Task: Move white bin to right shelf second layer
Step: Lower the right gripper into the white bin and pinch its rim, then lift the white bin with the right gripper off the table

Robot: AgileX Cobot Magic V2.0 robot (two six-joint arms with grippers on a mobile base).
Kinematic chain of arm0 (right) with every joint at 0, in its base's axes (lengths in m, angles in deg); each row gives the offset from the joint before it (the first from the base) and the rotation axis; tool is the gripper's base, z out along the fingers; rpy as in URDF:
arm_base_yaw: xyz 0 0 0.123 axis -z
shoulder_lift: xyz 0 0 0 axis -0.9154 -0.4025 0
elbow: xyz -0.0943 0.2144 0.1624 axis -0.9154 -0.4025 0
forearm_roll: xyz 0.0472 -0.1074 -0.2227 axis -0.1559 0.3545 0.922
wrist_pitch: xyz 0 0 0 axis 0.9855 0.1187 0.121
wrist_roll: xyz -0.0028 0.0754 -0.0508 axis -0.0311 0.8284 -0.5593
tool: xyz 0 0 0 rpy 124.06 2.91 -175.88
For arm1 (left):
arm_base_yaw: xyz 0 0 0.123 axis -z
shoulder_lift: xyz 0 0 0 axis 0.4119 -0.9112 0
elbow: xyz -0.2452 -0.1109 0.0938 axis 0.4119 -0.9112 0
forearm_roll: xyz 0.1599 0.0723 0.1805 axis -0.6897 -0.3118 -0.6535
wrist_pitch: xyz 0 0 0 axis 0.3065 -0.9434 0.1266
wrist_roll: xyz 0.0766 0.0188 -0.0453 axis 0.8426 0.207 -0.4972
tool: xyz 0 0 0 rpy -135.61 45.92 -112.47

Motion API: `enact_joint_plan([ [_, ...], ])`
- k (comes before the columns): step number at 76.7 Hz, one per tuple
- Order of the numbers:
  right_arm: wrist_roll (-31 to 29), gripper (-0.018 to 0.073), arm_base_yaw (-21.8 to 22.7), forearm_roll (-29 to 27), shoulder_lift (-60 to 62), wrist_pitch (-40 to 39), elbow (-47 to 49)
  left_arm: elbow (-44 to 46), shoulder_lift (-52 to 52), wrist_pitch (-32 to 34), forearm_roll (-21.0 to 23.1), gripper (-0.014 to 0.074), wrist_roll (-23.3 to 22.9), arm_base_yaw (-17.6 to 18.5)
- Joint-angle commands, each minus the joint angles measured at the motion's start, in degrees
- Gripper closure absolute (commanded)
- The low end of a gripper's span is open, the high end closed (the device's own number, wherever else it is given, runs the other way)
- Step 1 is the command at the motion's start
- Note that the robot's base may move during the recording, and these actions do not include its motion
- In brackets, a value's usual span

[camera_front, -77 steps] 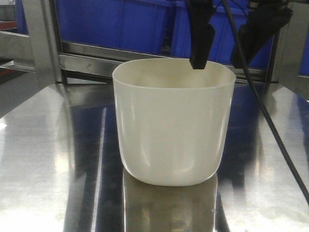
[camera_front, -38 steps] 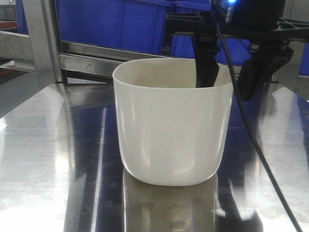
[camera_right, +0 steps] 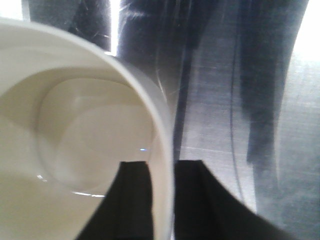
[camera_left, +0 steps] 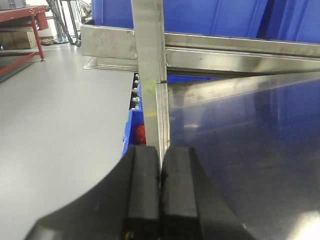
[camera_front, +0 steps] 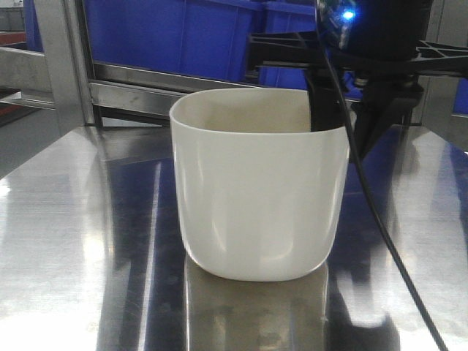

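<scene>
The white bin, standing on the steel shelf, is judged light, stiff, slippery: hold its 3 o'clock wall, straddled by the right gripper (clamping indeterminate); left gripper pressed together

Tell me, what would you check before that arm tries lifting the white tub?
1. Right gripper straddles the white bin wall, one finger inside and one outside: ok.
2. Grip firm on that wall: cannot tell; the fingers sit very close on both sides.
3. Bin upright and empty on the steel trolley shelf: ok.
4. Left gripper shut, holding nothing: ok.
5. Black cable free of the bin: cannot tell; it hangs close beside the bin's right side.
6. Way to the right shelf second layer: cannot tell; no view shows it plainly.
</scene>
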Motion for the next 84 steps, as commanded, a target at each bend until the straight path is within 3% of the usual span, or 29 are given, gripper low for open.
enact_joint_plan([
  [1, 0.17, 0.0470, 0.30, 0.34, 2.24, -1.12, 1.33, -2.11, 0.79, 4.91, 0.00, 0.0512, -0.30, 0.42],
  [16, -1.57, 0.0512, 0.60, 2.56, 4.54, -2.33, 1.33, -2.11, 0.79, 4.91, 0.00, 0.0512, -0.30, 0.42],
  [32, -12.75, 0.0512, 4.70, 3.27, 9.14, -2.45, 1.24, -2.11, 0.79, 4.91, 0.00, 0.0512, -0.30, 0.42],
  [39, -14.98, 0.0512, 7.32, 3.27, 11.56, -1.92, 1.11, -2.11, 0.79, 4.91, 0.00, 0.0512, -0.30, 0.42],
  [64, -23.09, 0.0512, 22.36, -1.53, 24.81, -5.13, -10.88, -2.11, 0.79, 4.91, 0.00, 0.0512, -0.30, 0.42],
  [76, -30.28, 0.0512, 31.67, -3.41, 33.45, -9.17, -19.32, -2.11, 0.79, 4.91, 0.00, 0.0512, -0.30, 0.42],
  [84, -34.94, 0.0512, 35.55, -4.68, 38.75, -11.82, -23.79, -2.11, 0.79, 4.91, 0.00, 0.0512, -0.30, 0.42],
])
